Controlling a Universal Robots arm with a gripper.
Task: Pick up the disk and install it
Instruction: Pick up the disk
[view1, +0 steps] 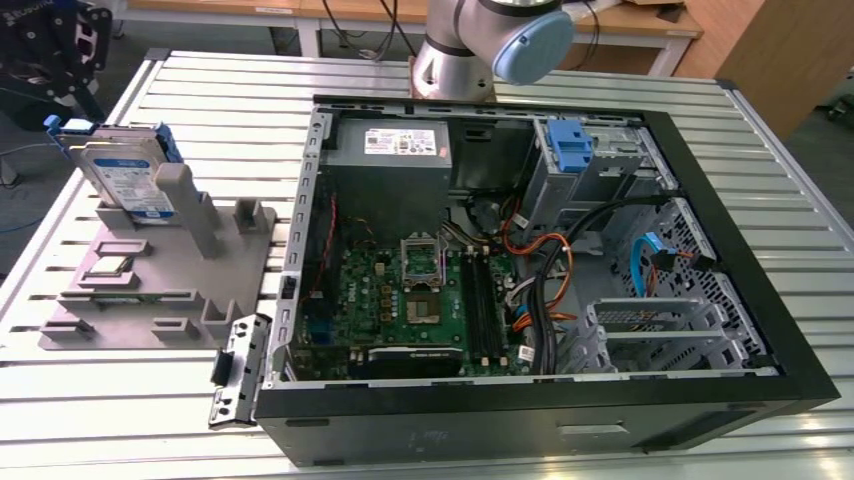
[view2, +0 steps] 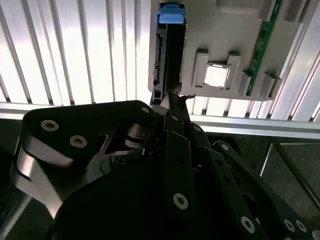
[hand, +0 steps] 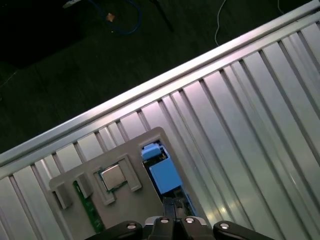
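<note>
Silver and blue-railed, the disk (view1: 130, 180) stands upright in a grey holder (view1: 187, 272) at the computer case's (view1: 534, 405) nine o'clock, its top edge free for grasping. The gripper (view2: 173, 98) hovers above, pinched closed and empty.

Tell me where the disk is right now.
In the exterior view the disk stands on edge at the far end of the grey holder, at the exterior view's left, outside the open computer case.
</note>
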